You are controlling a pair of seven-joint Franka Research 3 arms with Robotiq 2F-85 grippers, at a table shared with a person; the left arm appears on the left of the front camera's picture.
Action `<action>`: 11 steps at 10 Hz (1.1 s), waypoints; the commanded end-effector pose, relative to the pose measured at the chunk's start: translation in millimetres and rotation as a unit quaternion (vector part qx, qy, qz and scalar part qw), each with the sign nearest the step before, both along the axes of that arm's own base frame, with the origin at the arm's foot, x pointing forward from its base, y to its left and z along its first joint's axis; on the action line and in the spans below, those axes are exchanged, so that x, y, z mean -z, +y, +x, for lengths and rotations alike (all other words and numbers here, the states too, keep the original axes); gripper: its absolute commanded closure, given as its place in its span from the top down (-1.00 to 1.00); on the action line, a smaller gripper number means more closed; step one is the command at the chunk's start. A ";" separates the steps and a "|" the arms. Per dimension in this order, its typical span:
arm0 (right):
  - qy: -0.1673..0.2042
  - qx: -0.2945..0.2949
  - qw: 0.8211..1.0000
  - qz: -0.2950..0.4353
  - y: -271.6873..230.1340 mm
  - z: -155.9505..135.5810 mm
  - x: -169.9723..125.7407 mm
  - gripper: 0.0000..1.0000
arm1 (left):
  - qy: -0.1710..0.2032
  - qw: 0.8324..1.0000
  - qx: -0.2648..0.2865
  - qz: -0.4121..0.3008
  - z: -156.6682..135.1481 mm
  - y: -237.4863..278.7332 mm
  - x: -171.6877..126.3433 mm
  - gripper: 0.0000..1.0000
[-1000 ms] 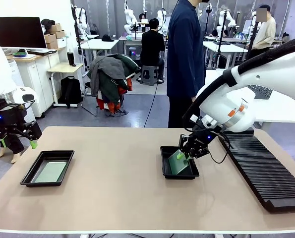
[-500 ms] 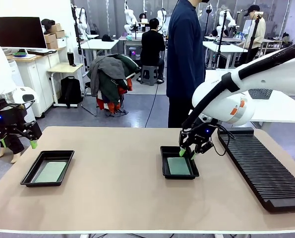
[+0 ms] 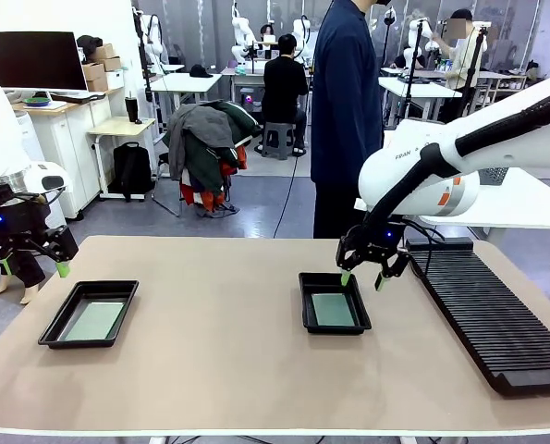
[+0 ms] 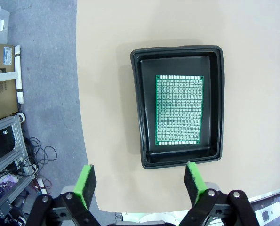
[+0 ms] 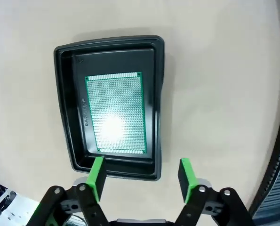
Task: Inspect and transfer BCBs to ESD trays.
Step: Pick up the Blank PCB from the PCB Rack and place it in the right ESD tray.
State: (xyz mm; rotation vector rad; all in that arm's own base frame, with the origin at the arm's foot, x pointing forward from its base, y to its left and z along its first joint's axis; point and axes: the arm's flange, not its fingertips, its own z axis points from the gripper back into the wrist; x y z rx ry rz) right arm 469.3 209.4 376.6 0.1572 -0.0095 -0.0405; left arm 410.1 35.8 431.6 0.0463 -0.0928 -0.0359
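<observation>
Reading "FRAN" on right arm (image 3: 413, 166), boards unmarked

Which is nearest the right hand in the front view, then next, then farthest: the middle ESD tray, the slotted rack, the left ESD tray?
1. Middle ESD tray, just below the right hand.
2. Slotted rack, to its right; nearly as close.
3. Left ESD tray, across the table.

Glare blurs BCB (image 5: 115, 113) centre in right wrist view; black rack (image 5: 277, 174) cut by frame edge
</observation>
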 end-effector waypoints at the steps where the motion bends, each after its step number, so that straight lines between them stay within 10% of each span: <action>1: 0.006 0.010 0.999 -0.038 9.4 -0.2 -8.7 1.00 | 0.001 1.000 0.004 0.001 -0.1 0.6 0.3 1.00; 11: 0.002 0.002 0.999 -0.033 2.6 -1.1 -7.9 1.00 | 0.001 1.000 0.004 0.001 -0.1 0.6 0.3 1.00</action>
